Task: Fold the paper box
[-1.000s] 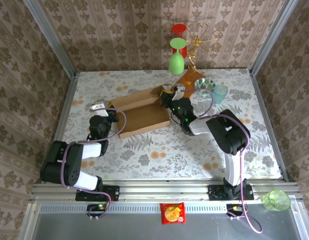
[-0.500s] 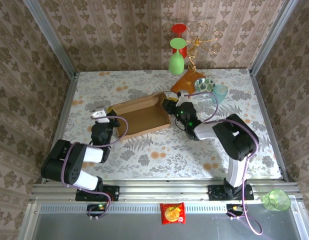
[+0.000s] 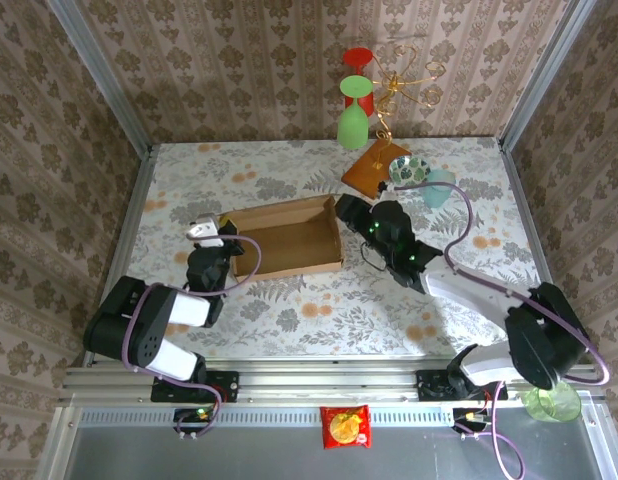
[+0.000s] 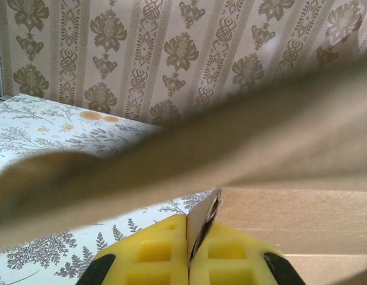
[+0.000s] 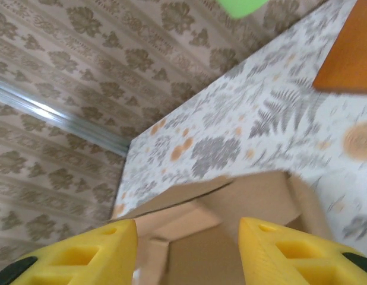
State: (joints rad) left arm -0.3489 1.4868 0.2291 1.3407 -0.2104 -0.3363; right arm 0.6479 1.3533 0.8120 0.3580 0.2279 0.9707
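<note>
Your paper box [image 3: 289, 240] lies open-topped a little left of the middle of the table [image 3: 319, 310]. It is a shallow brown tray with its long side running left to right, slightly tilted. Your left gripper [image 3: 211, 234] sits at the box's left end. On the left wrist view its yellow fingers [image 4: 154, 255] are pressed together with a thin cardboard edge pinched between them, so it is clamped on the box wall. Your right gripper [image 3: 347, 208] is just beside the box's right end. The right wrist view shows its fingers [image 5: 82, 255] spread apart with nothing between them, the box's inside lying beyond. Behind that arm, near the far edge, are a wooden slab [image 3: 372, 160] bearing a gold wire stand [image 3: 394, 85], a patterned bowl [image 3: 409, 170] and a pale blue cup [image 3: 439, 187].
</note>
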